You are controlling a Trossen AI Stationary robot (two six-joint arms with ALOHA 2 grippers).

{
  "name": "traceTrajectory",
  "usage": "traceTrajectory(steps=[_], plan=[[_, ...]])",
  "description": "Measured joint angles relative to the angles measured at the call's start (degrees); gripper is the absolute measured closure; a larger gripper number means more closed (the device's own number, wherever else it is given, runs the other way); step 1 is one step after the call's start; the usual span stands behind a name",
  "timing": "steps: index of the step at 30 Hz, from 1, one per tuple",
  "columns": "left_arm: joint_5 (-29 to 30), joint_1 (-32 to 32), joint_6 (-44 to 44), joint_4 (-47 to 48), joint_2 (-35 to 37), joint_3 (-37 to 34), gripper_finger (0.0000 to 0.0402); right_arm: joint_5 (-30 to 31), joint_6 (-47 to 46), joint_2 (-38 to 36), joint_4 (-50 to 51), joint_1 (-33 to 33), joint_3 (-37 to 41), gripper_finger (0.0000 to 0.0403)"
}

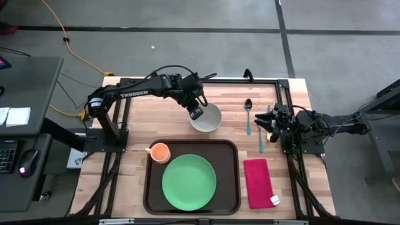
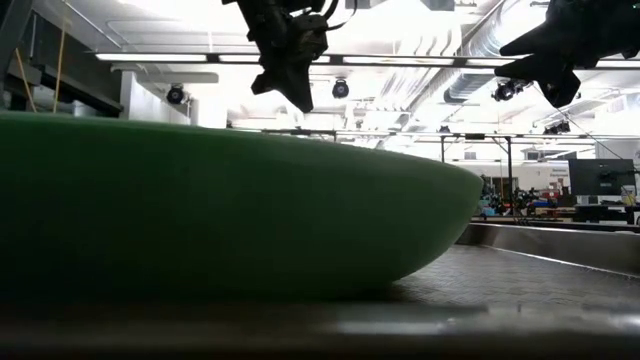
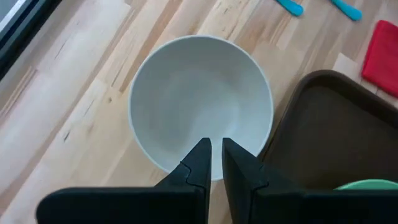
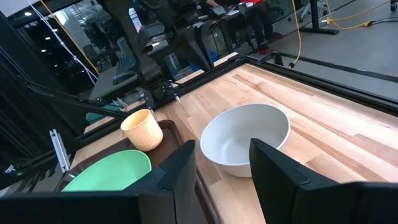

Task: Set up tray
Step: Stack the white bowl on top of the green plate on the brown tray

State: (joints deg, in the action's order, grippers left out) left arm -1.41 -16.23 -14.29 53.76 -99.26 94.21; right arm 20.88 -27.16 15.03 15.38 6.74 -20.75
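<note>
1. High view, starting at the left: the left arm reaches across the wooden counter (image 1: pixel 131 156) from its mount at the left edge, and the left gripper (image 1: pixel 195 112) hangs over the far-left rim of a white bowl (image 1: pixel 207 119).
2. In the left wrist view its fingers (image 3: pixel 199 163) point down at the bowl's rim with only a narrow gap between them. Whether they pinch the rim cannot be told.
3. Below the bowl lies the tray (image 1: pixel 153 187), dark brown with rounded corners, centred along the near edge of the counter. The bowl sits just beyond the tray's far edge, on bare wood.
4. An orange cup (image 1: pixel 160 152) stands upright in the tray's far-left corner.
5. A green plate (image 1: pixel 189 182) fills the middle of the tray.
6. Right of the bowl, a spoon (image 1: pixel 248 115) with a teal handle lies on the wood, with a second teal-handled utensil (image 1: pixel 261 140) beside it.
7. A red napkin (image 1: pixel 257 181) lies just right of the tray.
8. At the far right, the right gripper (image 1: pixel 270 125) waits above the counter's right edge, fingers (image 4: pixel 180 168) spread apart and holding nothing.
</note>
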Motion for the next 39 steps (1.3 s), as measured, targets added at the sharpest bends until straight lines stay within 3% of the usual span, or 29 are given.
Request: traceTrajectory(steps=[4, 12, 18, 28, 39], plan=[[-0.16, 0.00, 1.44, -0.02, 0.00, 0.00, 0.0317, 0.00, -0.02, 0.00, -0.02, 0.01, 0.00, 0.0274], [0.58, 0.00, 2.07, -0.17, -0.02, 0.00, 0.0226, -0.02, -0.02, 0.00, -0.11, 0.00, 0.00, 0.0274], [0.96, 0.09, 3.00, -0.43, -0.02, 0.00, 0.0184, -0.02, 0.02, 0.00, -0.12, 0.00, 0.00, 0.0274], [-0.39, -0.36, 3.47, -2.13, -0.84, 0.02, 0.0169, 0.05, 0.11, 0.00, -0.13, 0.01, 0.00, 0.0274], [-4.67, -4.23, -8.78, 4.66, -6.08, -0.04, 0.0169, 0.54, 0.09, 0.00, -0.11, 0.00, 0.00, 0.0274]])
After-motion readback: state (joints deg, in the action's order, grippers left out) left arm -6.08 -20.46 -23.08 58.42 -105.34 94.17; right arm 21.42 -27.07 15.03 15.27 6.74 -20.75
